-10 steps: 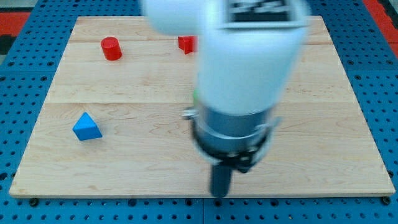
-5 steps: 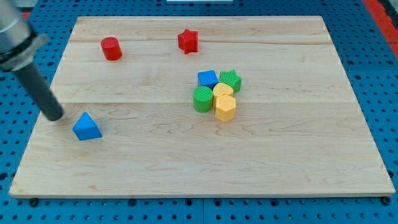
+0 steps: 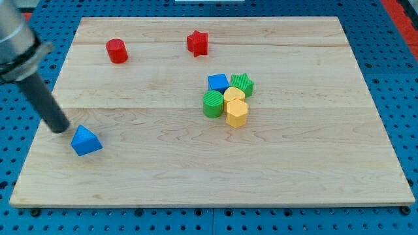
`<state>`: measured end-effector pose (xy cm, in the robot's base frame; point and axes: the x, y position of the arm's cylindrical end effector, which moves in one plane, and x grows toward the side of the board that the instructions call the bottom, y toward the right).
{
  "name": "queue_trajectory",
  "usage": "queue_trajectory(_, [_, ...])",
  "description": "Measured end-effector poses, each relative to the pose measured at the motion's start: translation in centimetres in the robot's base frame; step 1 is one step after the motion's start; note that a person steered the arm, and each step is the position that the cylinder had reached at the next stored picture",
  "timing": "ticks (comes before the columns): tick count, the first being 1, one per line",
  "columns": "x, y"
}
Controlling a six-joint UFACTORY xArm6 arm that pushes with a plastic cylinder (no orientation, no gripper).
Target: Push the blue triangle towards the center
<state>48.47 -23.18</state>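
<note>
The blue triangle lies near the board's left edge, toward the view's bottom. My tip rests on the board just up and left of it, touching or almost touching its upper-left corner. The dark rod slants up to the view's top left. The centre cluster holds a blue block, a green block, a green cylinder, and two yellow blocks.
A red cylinder and a red star sit near the view's top. The wooden board lies on a blue pegboard.
The arm swept from the board's middle to the left edge. In the last half second my tip moved down and right, and the blue triangle shifted slightly down and left and turned.
</note>
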Motion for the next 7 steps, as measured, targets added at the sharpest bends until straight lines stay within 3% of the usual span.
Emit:
queue_trajectory(3, [3.5,-0.3])
queue_trajectory(5, [4.3,7.8])
queue_trajectory(6, [7.4,9.2])
queue_trajectory(7, [7.8,11.2])
